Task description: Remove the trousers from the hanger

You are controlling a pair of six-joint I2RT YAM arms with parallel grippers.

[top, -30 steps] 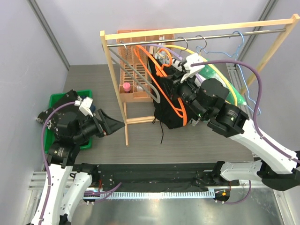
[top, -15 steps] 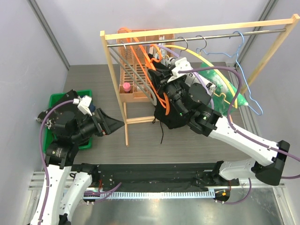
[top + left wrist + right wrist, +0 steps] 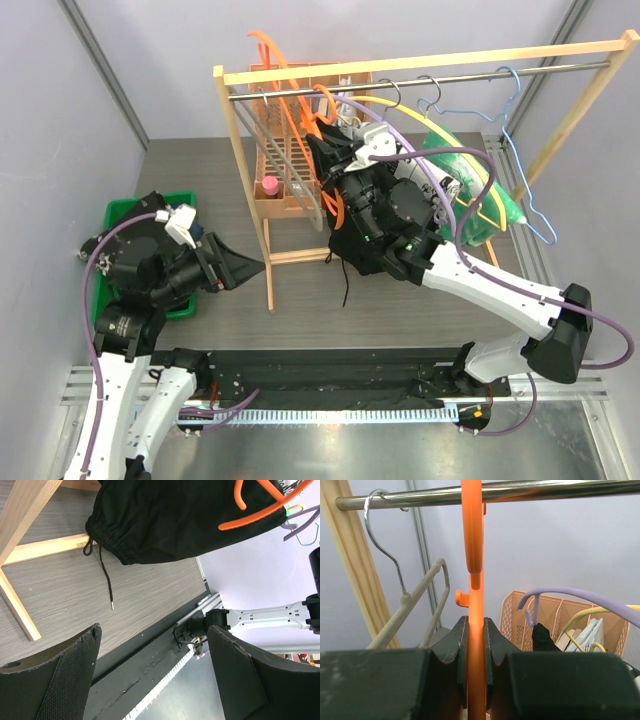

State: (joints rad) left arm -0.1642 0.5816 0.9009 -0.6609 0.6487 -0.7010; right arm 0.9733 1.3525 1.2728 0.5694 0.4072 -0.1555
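Three cameras around the clothes rack (image 3: 420,62)
Overhead looks down on it; left wrist peers from low beside its leg (image 3: 20,510), right wrist close beneath its rod (image 3: 545,489); all share the orange hanger (image 3: 471,530).

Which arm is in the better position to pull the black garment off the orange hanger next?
Left. The right gripper is shut on the orange hanger under the rail, so it is busy. The left gripper is open, empty and faces the black garment, though apart from it.
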